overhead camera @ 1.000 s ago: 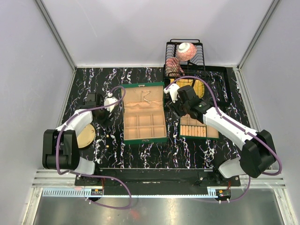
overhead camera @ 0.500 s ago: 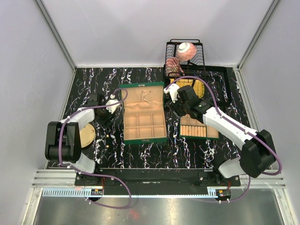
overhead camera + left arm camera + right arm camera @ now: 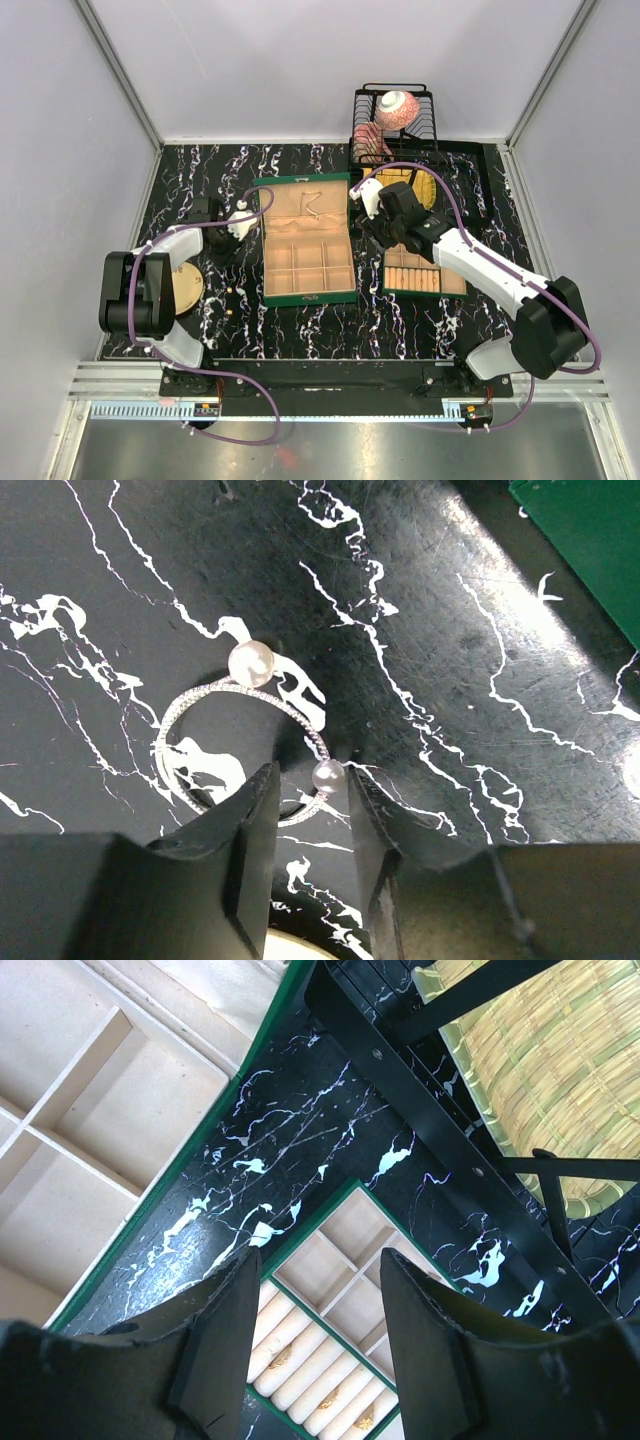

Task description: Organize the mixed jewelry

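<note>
even bright light in the top view, soft shadows beneath the arms, a pale glare band on the dark marble table (image 3: pixel 505 605) in left wrist view, near fingers (image 3: pixel 250 860) dark, slightly soft

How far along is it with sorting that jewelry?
Early to midway, it seems. Done: a chain lies in the large green box's lid, and gold pieces sit in the small box's rolls. In hand: the left pincer straddles a pearl hoop on the table, not yet clamped. The right pincer hangs open, empty. Left: that hoop and two small gold pieces loose on the table, and the large box's compartments look bare.
</note>
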`<act>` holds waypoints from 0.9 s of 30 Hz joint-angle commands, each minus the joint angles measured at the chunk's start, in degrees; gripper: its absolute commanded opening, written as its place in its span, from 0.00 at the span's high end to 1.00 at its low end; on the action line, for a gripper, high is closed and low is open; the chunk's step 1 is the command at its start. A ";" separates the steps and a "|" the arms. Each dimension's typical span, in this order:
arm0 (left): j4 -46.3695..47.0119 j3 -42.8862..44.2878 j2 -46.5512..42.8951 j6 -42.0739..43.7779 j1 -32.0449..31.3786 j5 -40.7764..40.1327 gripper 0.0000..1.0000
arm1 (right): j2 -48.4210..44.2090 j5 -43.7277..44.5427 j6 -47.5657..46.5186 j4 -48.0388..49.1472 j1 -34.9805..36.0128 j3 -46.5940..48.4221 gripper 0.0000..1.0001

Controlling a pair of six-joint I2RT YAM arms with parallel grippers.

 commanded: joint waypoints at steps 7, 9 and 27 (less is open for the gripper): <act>1.00 -1.22 -2.23 1.14 0.26 1.46 0.90 | 0.16 0.72 -0.54 1.20 -0.89 -0.32 0.44; 0.56 -1.30 -3.19 1.23 0.26 1.46 1.00 | 0.07 0.72 -0.54 1.20 -0.89 -0.32 0.44; -12.34 1.41 -26.39 0.61 2.38 11.29 1.00 | 0.16 1.33 -0.37 1.20 -1.24 -0.50 0.44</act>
